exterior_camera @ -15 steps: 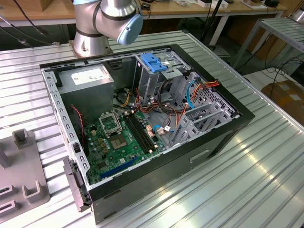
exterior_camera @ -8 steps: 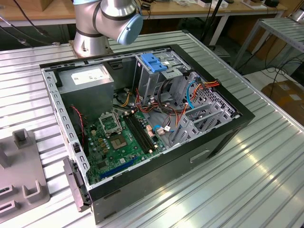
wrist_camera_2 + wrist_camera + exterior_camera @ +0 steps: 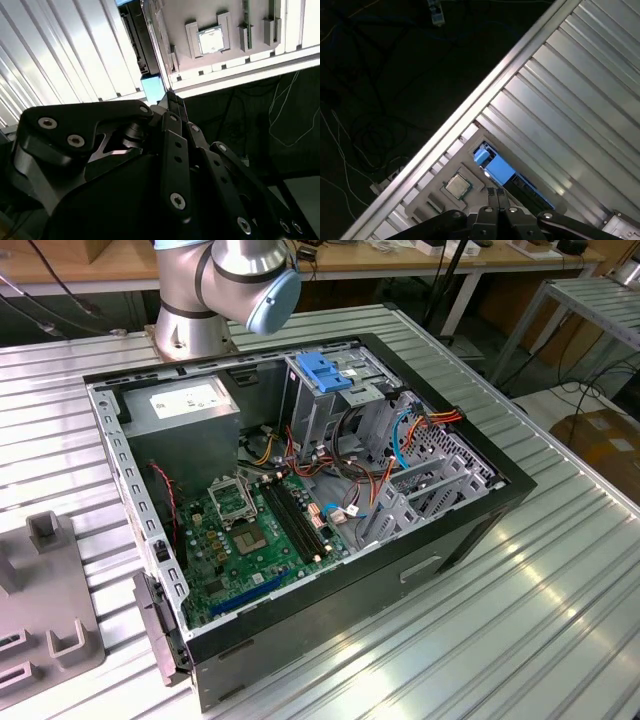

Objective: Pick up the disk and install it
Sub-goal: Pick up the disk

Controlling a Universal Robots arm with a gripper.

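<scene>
1. The end effector [image 3: 172, 100] is closed: in both wrist views its two thin black fingertips [image 3: 493, 196] lie against each other with nothing between them.
2. The disk [image 3: 495, 167] sits just beyond those tips, in the grey plate [image 3: 230, 15]. Its bright blue rail faces the camera and a dark body runs on behind it. I cannot tell whether the tips touch it.
3. In the second wrist view the disk's blue end [image 3: 152, 89] is just beside the fingertips, and its dark edge runs away along the plate's rim.
4. Near the disk, a square silver chip [image 3: 457, 185] rests in a frame on the same plate. Any marking on its lid cannot be made out.
5. The plate lies at the edge of the ribbed metal table [image 3: 570, 100]. Past that edge the first wrist view shows a dark floor [image 3: 395, 60] with loose cables [image 3: 370, 135].
6. The exterior view shows the arm [image 3: 225, 280] rising behind an open computer case [image 3: 470, 530] that lies on the table.
7. Inside the case are a green circuit board [image 3: 260, 540], a blue latch [image 3: 325, 370] on the metal drive cage, and a grey power supply [image 3: 185, 425] with a white label [image 3: 185, 398]. The label's print is not readable.
</scene>
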